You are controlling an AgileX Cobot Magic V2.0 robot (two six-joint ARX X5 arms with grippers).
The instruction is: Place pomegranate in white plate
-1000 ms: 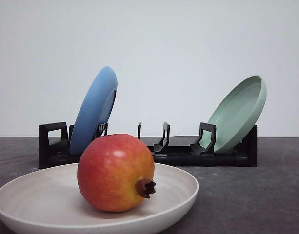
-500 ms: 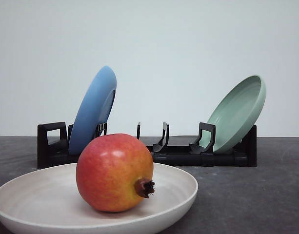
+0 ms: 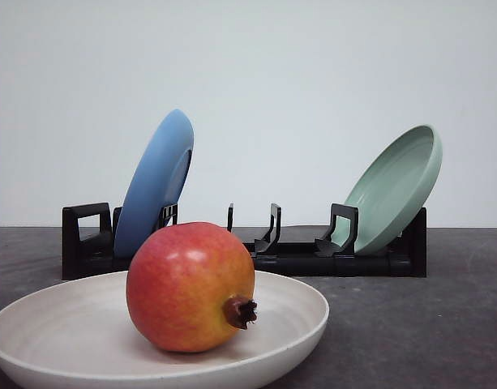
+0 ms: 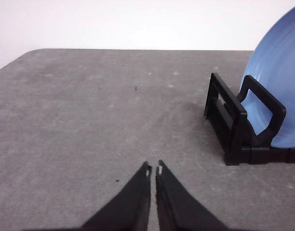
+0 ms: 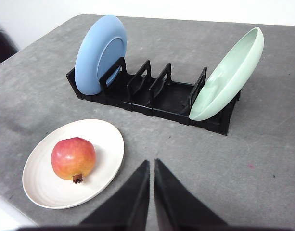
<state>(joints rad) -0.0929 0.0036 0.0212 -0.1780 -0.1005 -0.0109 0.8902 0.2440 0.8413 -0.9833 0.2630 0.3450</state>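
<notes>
1. While I watch the front view, the pomegranate (image 3: 190, 287) rests inside the white plate (image 3: 297, 312) on the grey bench (image 3: 410, 324), crown nub toward the robot's right.
2. My left gripper (image 4: 153, 169) has its fingers pressed together, holding nothing, above bare bench.
3. My right gripper (image 5: 151, 163) likewise has its fingers closed and empty, beside the plate.
4. Behind stands a black rack (image 5: 157, 98) with a blue plate (image 3: 155, 182) and a pale green plate (image 3: 394, 186).

Pomegranate (image 3: 190, 287): smooth, glossy skin. White plate (image 3: 62, 324): matt, faintly streaked. Rack (image 5: 152, 98): black plastic. Counter (image 4: 89, 110): grey, matt, speckled, stone-like. Blue plate (image 3: 155, 182): smooth, matt.
</notes>
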